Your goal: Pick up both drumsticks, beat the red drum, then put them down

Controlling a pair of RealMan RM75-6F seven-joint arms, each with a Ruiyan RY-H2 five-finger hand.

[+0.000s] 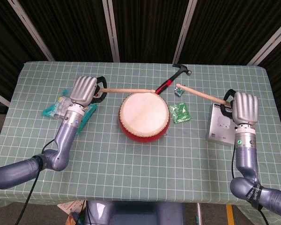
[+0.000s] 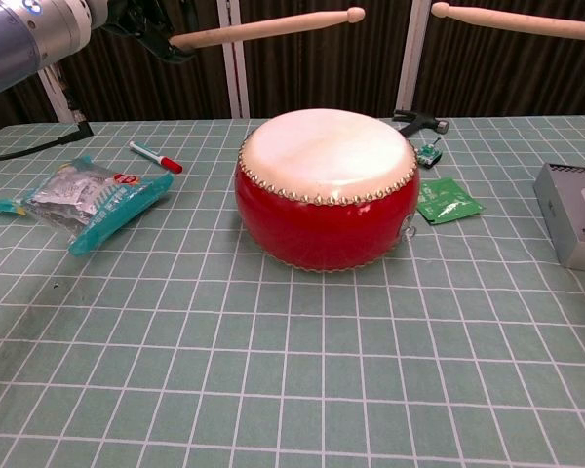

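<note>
Two drumsticks, gripped by left hand [image 1: 84,90] and right hand [image 1: 245,108]: held up in the air, not touching red drum's skin.

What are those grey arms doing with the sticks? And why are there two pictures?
Those are a robot's two arms, each ending in a hand with fingers, and a person steers them from afar. The top picture comes from a camera in the robot's head, looking down. The other comes from its chest, looking straight across the table.

The left hand holds one drumstick, and the right hand holds the other drumstick. Both sticks are up in the air above a red drum with a white top.

Also lying on the green checked cloth: a hammer, a snack bag, a red marker, a small green packet and a grey box.
</note>
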